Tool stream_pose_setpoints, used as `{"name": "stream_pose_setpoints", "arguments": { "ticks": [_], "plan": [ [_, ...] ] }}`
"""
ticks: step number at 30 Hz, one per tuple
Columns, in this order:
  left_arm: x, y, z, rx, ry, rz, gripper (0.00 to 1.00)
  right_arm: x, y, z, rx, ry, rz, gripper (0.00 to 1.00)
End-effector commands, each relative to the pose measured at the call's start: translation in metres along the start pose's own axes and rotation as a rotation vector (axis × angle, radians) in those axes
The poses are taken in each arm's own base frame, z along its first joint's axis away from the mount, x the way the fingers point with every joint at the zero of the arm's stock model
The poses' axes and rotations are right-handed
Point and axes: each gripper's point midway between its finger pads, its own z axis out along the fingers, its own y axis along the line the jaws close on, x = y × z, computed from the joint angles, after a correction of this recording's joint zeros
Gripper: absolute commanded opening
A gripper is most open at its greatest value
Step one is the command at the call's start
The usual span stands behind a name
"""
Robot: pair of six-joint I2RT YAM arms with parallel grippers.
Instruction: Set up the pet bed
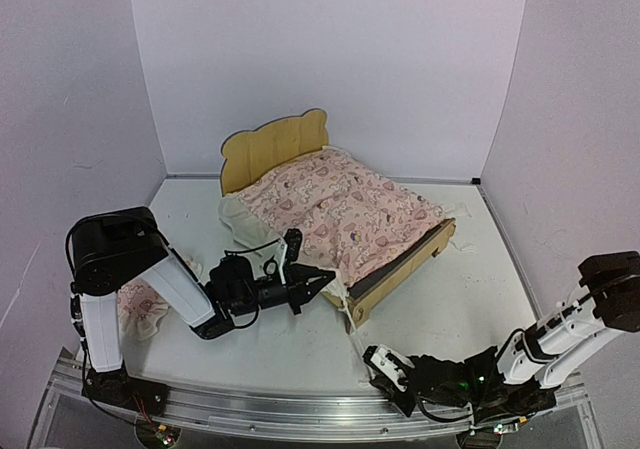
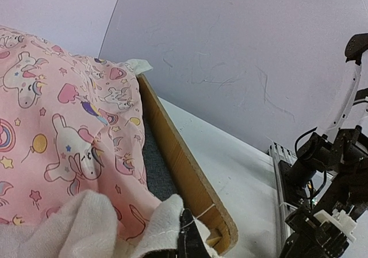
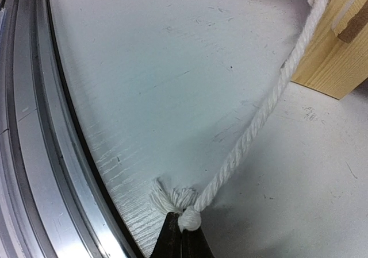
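Top external view, left to right: a pink pillow (image 1: pixel 143 309) lies beside the left arm. The left gripper (image 1: pixel 328 281), jaws pinched together on the white ruffle of the blanket (image 1: pixel 340 204), sits at the near side of the pet bed (image 1: pixel 275 149), close to its foot corner. The bed stands mid-table, long axis slanting from its head end at far left to its foot at near right, so it lies beyond and to the right of that gripper. The right gripper (image 1: pixel 372 357), clamped on the knot of a white cord (image 3: pixel 259 120) running up to the foot corner, sits further off by the near edge of the table (image 1: pixel 440 314). The left arm is judged the nearer.
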Motion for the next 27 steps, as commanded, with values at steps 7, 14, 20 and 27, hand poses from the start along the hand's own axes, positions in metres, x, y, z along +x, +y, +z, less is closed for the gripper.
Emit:
{"name": "stream_pose_setpoints", "arguments": {
  "ticks": [7, 14, 20, 27],
  "plan": [
    [0.032, -0.043, -0.039, 0.089, 0.081, 0.046, 0.27, -0.084, -0.033, -0.022, 0.233, -0.151, 0.103, 0.54],
    [0.056, -0.069, -0.094, 0.111, 0.253, 0.095, 0.57, -0.133, -0.126, -0.062, 0.356, -0.159, 0.317, 0.85],
    [0.045, -0.085, -0.083, -0.024, 0.399, 0.217, 0.65, -0.172, -0.220, -0.094, 0.379, -0.051, 0.495, 0.94],
    [0.028, -0.050, -0.034, -0.229, 0.400, 0.440, 0.62, -0.186, -0.262, -0.066, 0.260, 0.202, 0.531, 0.87]
  ]
}}
